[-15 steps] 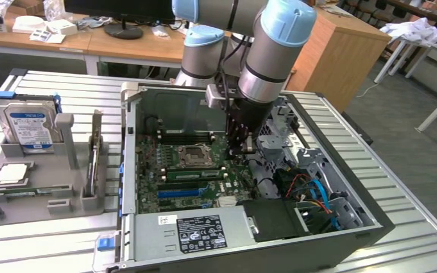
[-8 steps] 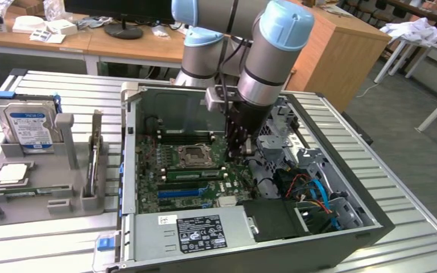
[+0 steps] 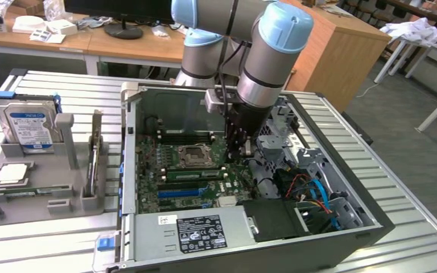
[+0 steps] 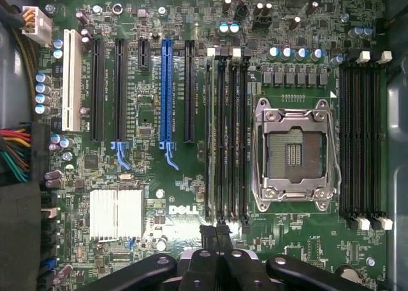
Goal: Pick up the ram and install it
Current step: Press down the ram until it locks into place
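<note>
The ram point(image 3: 192, 173) is a thin green stick standing on edge in a memory slot beside the empty processor socket point(image 3: 196, 152) of the open computer case. My gripper point(image 3: 247, 152) hangs inside the case just to the exterior view's right of that stick, above the motherboard. In the wrist view the gripper point(image 4: 217, 232) is shut with nothing between its black fingertips, and it sits over one end of the bank of dark memory slots point(image 4: 227, 138) next to the socket point(image 4: 293, 152).
A grey fixture point(image 3: 40, 196) on the exterior view's left holds a blue-labelled hard drive point(image 3: 27, 126) and a square silver chip point(image 3: 12, 173). The case walls point(image 3: 127, 170), a power supply point(image 3: 196, 230) and cable bundles point(image 3: 313, 196) ring the motherboard.
</note>
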You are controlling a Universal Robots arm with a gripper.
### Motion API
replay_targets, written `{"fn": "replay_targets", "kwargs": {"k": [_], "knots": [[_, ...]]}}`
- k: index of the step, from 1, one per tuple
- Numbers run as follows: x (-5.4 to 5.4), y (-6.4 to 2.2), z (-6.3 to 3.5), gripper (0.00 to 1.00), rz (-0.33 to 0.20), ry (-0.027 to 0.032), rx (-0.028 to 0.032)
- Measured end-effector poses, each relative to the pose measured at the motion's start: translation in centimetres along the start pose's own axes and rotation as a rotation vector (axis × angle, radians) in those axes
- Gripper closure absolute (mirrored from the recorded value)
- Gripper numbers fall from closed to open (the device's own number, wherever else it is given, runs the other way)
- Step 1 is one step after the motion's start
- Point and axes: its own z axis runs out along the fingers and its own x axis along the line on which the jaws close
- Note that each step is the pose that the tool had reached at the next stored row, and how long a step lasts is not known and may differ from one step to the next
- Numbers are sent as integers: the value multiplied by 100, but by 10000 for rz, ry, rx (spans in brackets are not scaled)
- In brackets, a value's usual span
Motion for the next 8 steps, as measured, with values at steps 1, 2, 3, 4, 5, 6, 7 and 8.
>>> {"fn": "replay_targets", "kwargs": {"k": [1, 2, 3, 4, 5, 6, 7, 8], "knots": [[2, 0, 0, 89, 0, 1, 0], [2, 0, 0, 89, 0, 0, 0], [2, 0, 0, 89, 0, 1, 0], [3, 0, 0, 89, 0, 2, -1], [3, 0, 7, 89, -1, 2, -1], [4, -1, 19, 89, -1, 2, 1], [4, -1, 32, 89, -1, 1, 2], [5, -2, 43, 89, -1, 2, 2]]}}
